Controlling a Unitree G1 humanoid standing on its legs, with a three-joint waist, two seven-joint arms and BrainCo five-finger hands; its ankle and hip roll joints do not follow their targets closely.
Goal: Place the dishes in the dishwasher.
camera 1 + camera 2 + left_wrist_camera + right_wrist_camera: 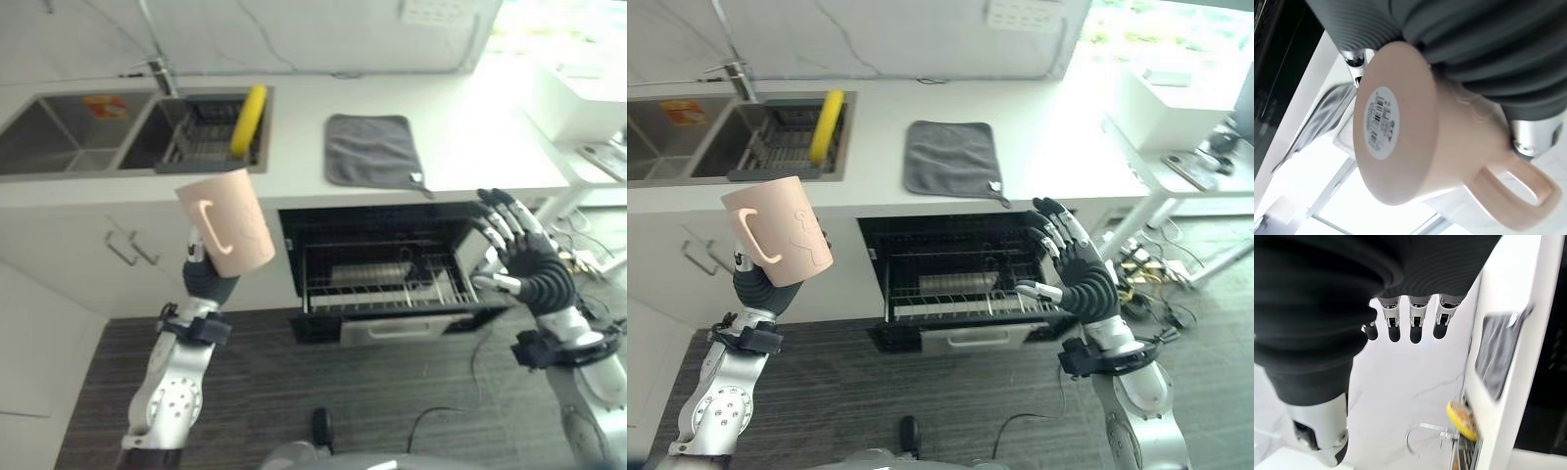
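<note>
- There's the pale pink ceramic mug with a loop handle (226, 223), held up in the air in front of the white countertop (294, 137), tilted with its white-stickered base towards the wrist.
- The left hand (203, 277) is curled round the mug from below.
- Just right of it, the open black dishwasher (387, 264) shows its wire rack (382, 286).
- On the counter lie a grey cloth (374, 149) and a yellow plate (247, 119) standing in the sink rack.
- The right hand (519, 250) hangs beside the dishwasher, fingers straight and spread.

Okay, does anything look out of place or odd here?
Only the pink ceramic mug: the left hand holds it base-down in front of the counter. The right hand hangs open beside the dishwasher's pulled-out wire rack.
</note>
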